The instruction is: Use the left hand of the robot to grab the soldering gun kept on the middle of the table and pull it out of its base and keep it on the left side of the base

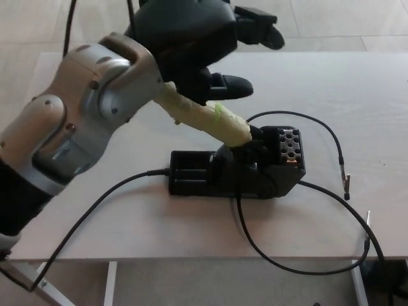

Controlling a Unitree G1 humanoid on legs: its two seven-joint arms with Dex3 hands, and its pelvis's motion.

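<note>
The soldering gun (210,120) has a handle wrapped in pale yellow tape with a green band. It leans up to the left out of its black base (236,171) at the middle of the table. My left hand (197,44) hovers over the upper part of the handle, its black fingers (258,33) spread apart and pointing right. The thumb (231,85) lies just above the handle. My silver and beige forearm (83,134) covers the handle's upper end. The hand is open and the gun stays seated in the base. My right hand does not show.
Black cables (95,207) loop across the pale table (357,102) on both sides of the base. One thin lead ends in a clip (345,183) near the right edge. A dark post (131,13) stands behind the table.
</note>
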